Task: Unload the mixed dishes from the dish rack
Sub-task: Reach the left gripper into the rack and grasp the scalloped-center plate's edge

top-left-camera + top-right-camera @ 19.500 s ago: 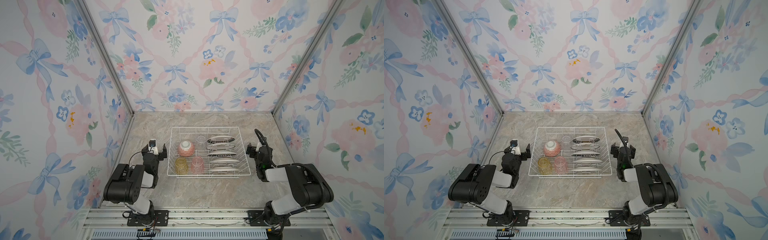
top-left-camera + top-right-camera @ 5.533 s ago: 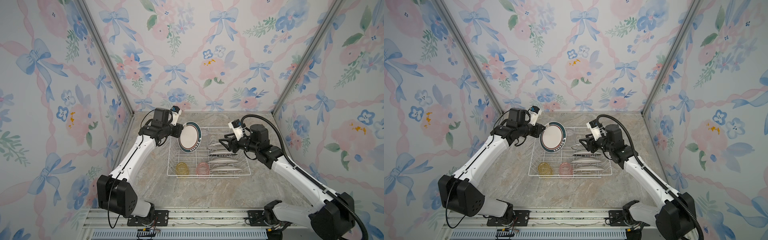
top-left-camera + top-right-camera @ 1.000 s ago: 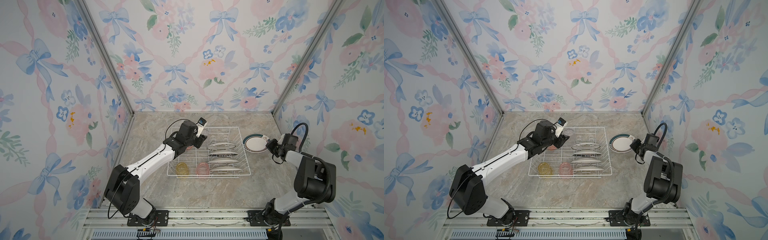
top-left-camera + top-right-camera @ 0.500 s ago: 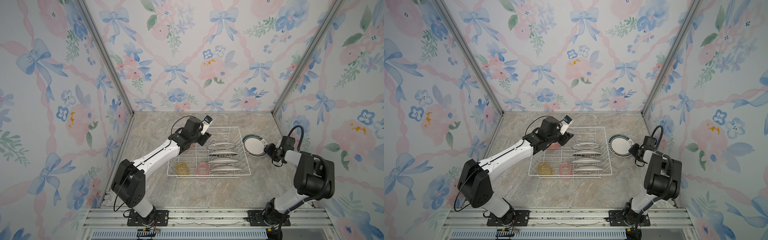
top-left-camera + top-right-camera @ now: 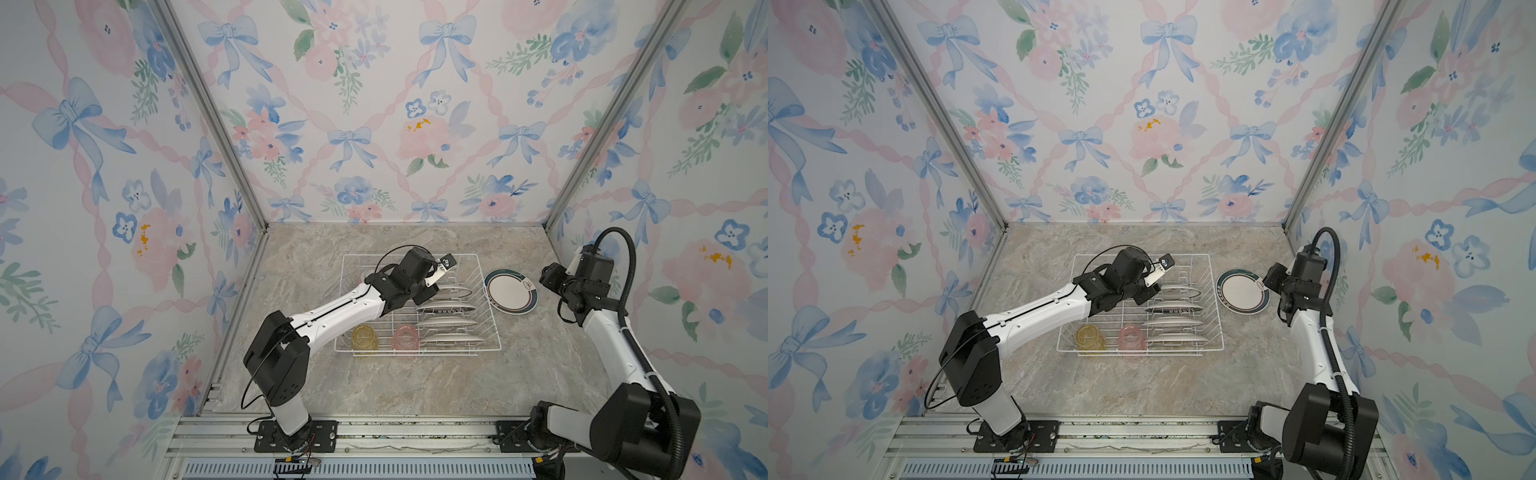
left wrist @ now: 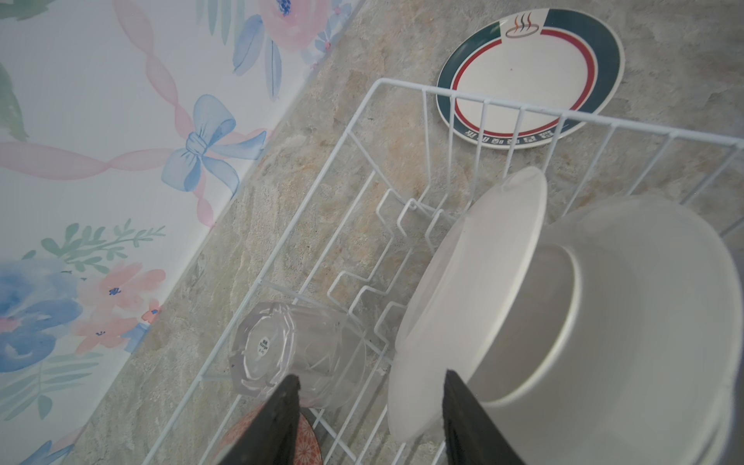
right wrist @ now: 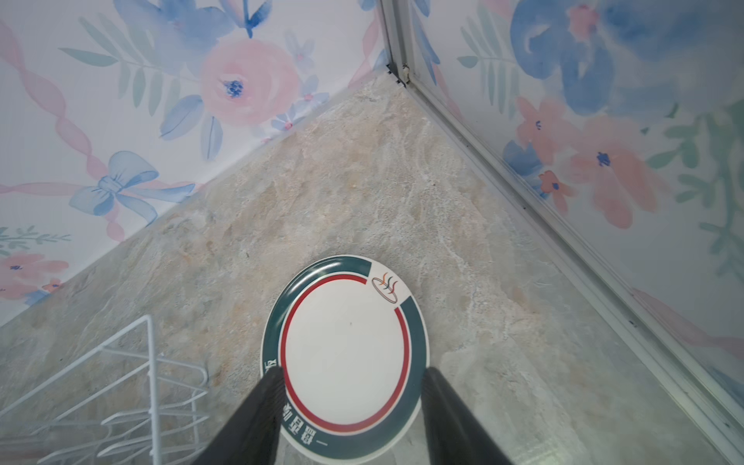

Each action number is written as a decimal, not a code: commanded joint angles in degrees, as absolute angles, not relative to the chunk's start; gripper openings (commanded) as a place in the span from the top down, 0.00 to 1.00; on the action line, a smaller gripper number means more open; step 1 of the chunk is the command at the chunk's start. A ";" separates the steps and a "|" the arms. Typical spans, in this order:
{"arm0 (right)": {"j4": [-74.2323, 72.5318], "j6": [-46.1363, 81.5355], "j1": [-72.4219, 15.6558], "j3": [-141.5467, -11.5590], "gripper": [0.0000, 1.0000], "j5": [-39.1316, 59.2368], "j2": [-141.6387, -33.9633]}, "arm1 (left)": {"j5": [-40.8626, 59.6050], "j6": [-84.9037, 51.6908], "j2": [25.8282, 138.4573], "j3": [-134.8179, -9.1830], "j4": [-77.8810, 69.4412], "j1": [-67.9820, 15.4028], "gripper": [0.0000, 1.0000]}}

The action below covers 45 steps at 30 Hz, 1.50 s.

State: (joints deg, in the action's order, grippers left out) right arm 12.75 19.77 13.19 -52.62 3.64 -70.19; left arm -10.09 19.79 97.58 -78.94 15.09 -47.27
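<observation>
Green-rimmed plate (image 7: 346, 342) noted flat at dish rack's (image 6: 563, 114) 3 o'clock; right gripper (image 7: 350, 374) and left gripper (image 6: 370, 376) both seen spread, empty.

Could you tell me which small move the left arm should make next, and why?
Probably lower the left gripper and close on the nearest standing plate: its jaws are open, and that plate's rim appears to lie between them.

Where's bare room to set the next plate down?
Free: the wide strip of counter between the dish rack and the front rail; also behind the rack. Crowded: right of the rack, by the green-rimmed plate and right claw.
</observation>
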 commanded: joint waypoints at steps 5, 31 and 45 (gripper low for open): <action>16.44 18.15 6.51 -55.16 0.43 1.88 -69.88 | -13.61 26.85 99.01 -81.24 16.04 -49.70 0.47; 15.91 18.06 3.81 -55.64 0.42 2.66 -67.54 | -4.73 34.49 103.63 -85.45 17.88 -51.56 0.59; 15.47 17.95 3.79 -54.93 0.42 2.97 -66.78 | -5.90 38.07 109.88 -89.17 18.15 -50.54 0.79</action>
State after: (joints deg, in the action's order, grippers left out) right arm 15.66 18.76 4.32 -54.33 2.55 -67.66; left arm -6.15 36.40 108.38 -87.68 17.30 -50.98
